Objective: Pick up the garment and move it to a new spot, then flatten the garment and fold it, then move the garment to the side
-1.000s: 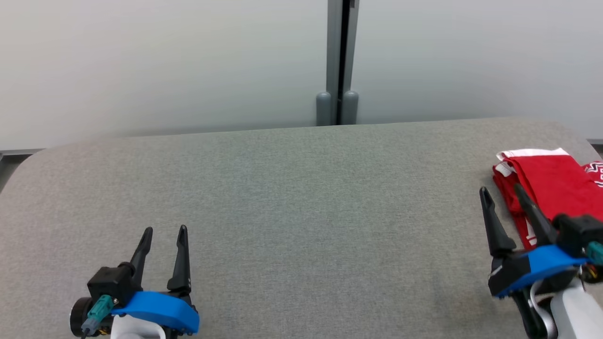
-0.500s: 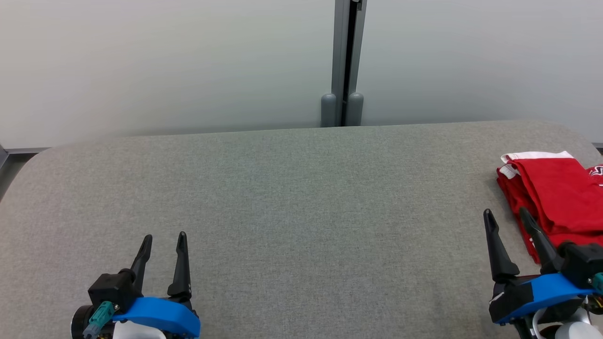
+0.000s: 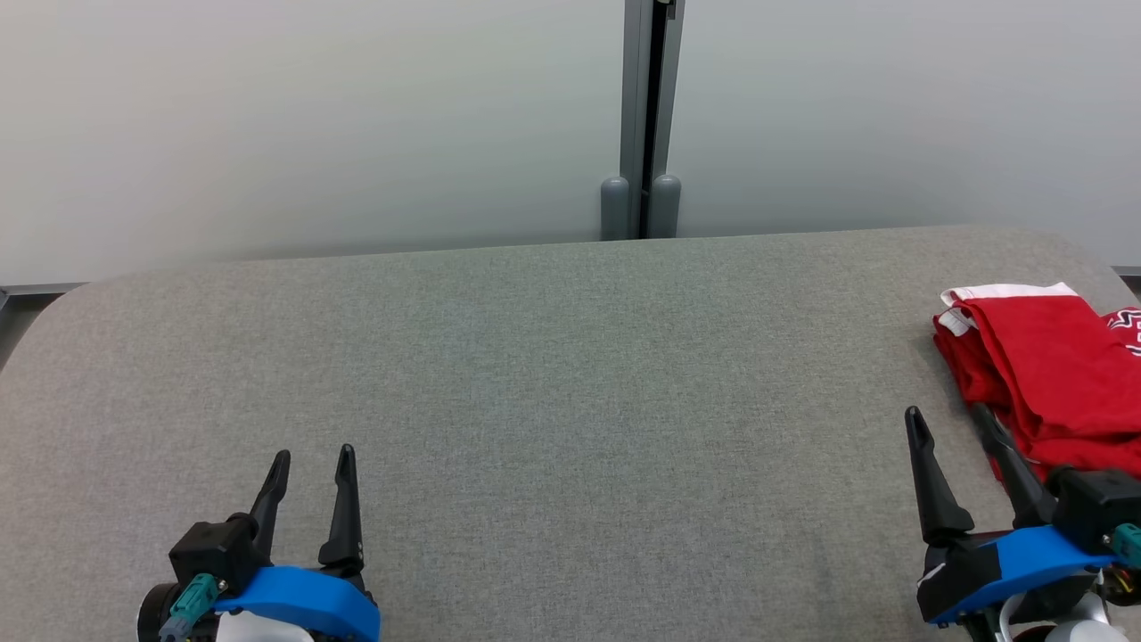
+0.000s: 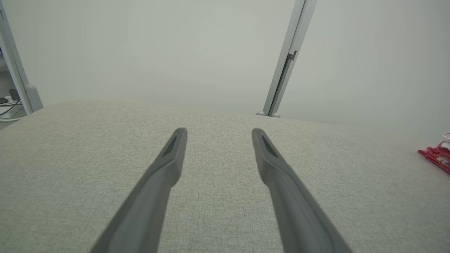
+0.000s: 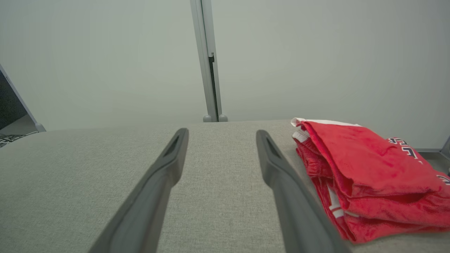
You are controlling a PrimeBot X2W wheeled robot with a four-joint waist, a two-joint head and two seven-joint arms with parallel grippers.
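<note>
1. left gripper [image 3: 314, 452]: jaws spread wide, nothing between them, nothing held; fingers point away from the robot, low over the bare grey fabric tabletop [image 3: 570, 357]
2. right gripper [image 3: 945, 412]: jaws just as wide apart, empty, no grip on anything
3. garment [image 3: 1043, 366]: red with white trim and some dark-and-white lettering, folded into a compact stack, lying flat on the tabletop
4. relative to the right jaws: the garment sits just outside the right-hand finger, beside it and ahead of its tip; none of the cloth is in the gap between the jaws
5. head view: that finger overlaps the garment's near left corner; right wrist view: cloth edge runs close along the finger; can't tell if they touch
6. relative to the left jaws: the garment is well apart, far off to their right, a thin red sliver at the right edge of the left wrist view
7. ahead of both sets of jaws: the table's far edge, then pale partition panels [image 3: 267, 116] joined by a grey upright post [image 3: 642, 107]
</note>
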